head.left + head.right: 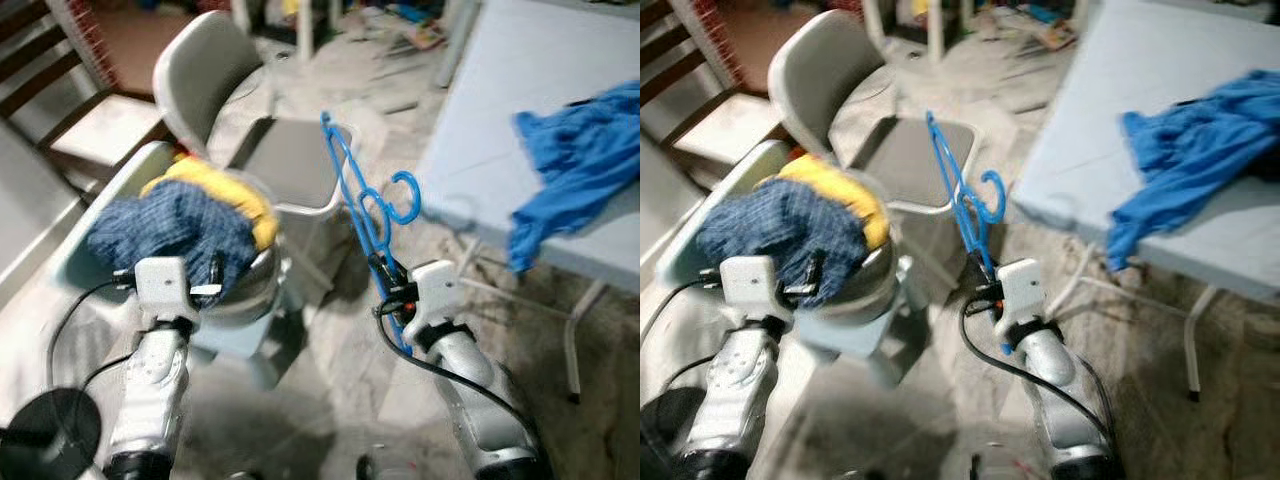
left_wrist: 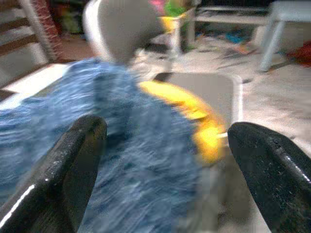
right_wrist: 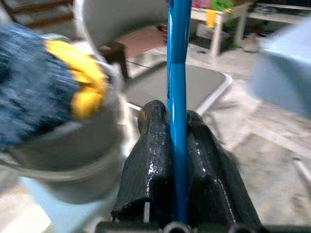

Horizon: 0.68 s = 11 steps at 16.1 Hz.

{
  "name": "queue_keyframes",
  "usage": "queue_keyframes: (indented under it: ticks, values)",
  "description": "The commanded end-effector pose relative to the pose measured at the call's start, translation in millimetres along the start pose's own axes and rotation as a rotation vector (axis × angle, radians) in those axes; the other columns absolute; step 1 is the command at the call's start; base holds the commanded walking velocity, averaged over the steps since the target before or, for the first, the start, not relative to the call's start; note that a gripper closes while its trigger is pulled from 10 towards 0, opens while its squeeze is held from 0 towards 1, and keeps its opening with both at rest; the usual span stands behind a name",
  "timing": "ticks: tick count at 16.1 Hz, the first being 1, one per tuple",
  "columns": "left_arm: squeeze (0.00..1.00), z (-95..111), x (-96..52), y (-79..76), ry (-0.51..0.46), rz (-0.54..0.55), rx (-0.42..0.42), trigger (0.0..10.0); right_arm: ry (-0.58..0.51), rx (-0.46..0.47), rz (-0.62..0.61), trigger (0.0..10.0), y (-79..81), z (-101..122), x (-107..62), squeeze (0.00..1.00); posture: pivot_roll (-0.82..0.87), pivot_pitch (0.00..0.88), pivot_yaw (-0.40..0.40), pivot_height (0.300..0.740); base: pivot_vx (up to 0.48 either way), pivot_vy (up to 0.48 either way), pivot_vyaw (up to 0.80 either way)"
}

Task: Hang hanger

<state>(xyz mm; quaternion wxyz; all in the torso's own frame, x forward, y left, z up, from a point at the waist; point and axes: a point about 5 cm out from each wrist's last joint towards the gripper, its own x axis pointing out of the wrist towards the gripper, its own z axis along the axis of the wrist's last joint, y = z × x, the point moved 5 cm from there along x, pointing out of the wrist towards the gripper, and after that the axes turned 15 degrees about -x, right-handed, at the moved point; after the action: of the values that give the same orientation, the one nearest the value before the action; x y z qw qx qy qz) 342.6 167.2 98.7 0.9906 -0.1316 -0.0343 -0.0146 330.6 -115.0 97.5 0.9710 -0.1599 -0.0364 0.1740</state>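
The right gripper (image 3: pixel 178 127) was clamped tight on a blue hanger (image 1: pixel 358 205), its two black fingers (image 3: pixel 150 160) pressed against either side of the thin plastic bar with no gap showing. The hanger stood up and away from the gripper, tilted toward the robot's left, with its hook (image 1: pixel 404 196) curling out on the right side about halfway up. It hung in the air in front of a grey chair (image 1: pixel 210 75), over the bare stone-tiled floor (image 1: pixel 340 380), between a heap of laundry and a pale table (image 1: pixel 500 110). The left gripper (image 2: pixel 165 145) was wide open and held nothing; its fingers (image 2: pixel 68 165) were spread well apart and pointed at a blue cloth (image 1: pixel 170 228) piled in a grey basket (image 1: pixel 855 285). A yellow cloth (image 1: pixel 225 190) lay under and behind the blue one. The basket sat on a light blue stool (image 1: pixel 240 335) just in front of the left arm. On the table, at the robot's right, a bright blue garment (image 1: pixel 575 160) lay crumpled, with part of it drooping over the near edge. A wooden chair (image 1: pixel 60 110) stood at the far left.
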Motion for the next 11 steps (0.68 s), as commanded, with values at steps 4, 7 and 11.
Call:
queue_keyframes:
  ticks: [4, 7, 11]
  values:
    - [0.00, -3, -5.7, 11.8, 0.020, 0.031, 0.017, 10.0, -0.035, 0.008, 0.010, 10.0, 5.4, 10, 1.7, 0.00, -0.17, 0.191, 0.014, 0.740, 0.238, 0.000, 0.00]
    - [0.00, -3, -6.8, 15.5, 0.016, 0.048, 0.069, 10.0, -0.031, 0.007, 0.014, 10.0, 6.2, 9, 0.2, 0.00, -0.17, 0.195, 0.010, 0.740, 0.000, 0.000, 0.00]
    - [0.00, -2, 2.9, 37.1, 0.048, 0.071, 0.126, 10.0, -0.025, 0.007, 0.020, 10.0, 6.5, 9, -2.8, 0.00, -0.17, 0.218, -0.002, 0.740, 0.000, 0.000, 0.00]
